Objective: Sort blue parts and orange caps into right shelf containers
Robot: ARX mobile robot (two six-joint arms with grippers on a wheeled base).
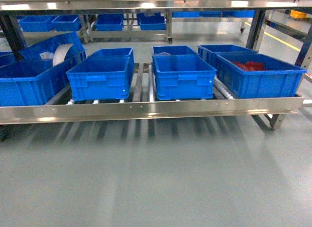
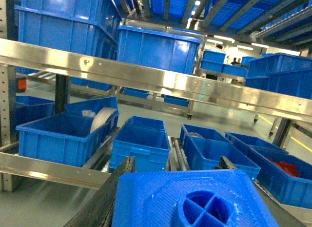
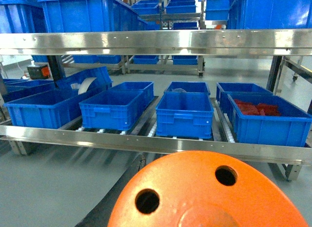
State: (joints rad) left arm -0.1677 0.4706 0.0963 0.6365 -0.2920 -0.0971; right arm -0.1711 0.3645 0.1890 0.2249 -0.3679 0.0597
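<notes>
Carrying both loads: left gripper (image 2: pixel 195 207) clenched on blue part (image 2: pixel 161 197), right gripper (image 3: pixel 204 207) grasping orange cap (image 3: pixel 195 197). Neither's dropped yet; crates (image 1: pixel 183 75) on shelf rail (image 1: pixel 146 110) well ahead, approx. all sorting left.

Blue crates (image 1: pixel 183 75) sit open-topped under a steel upper rail (image 1: pixel 146 3), behind a low front rail (image 1: pixel 146 110).

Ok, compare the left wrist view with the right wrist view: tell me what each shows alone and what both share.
Only the left wrist view shows the blue part filling its foreground, with a round cross-ribbed socket. Only the right wrist view shows the orange cap, a dome with two holes. Both show the steel shelf rail, the blue crates on rollers, and red pieces in the rightmost crate.
</notes>
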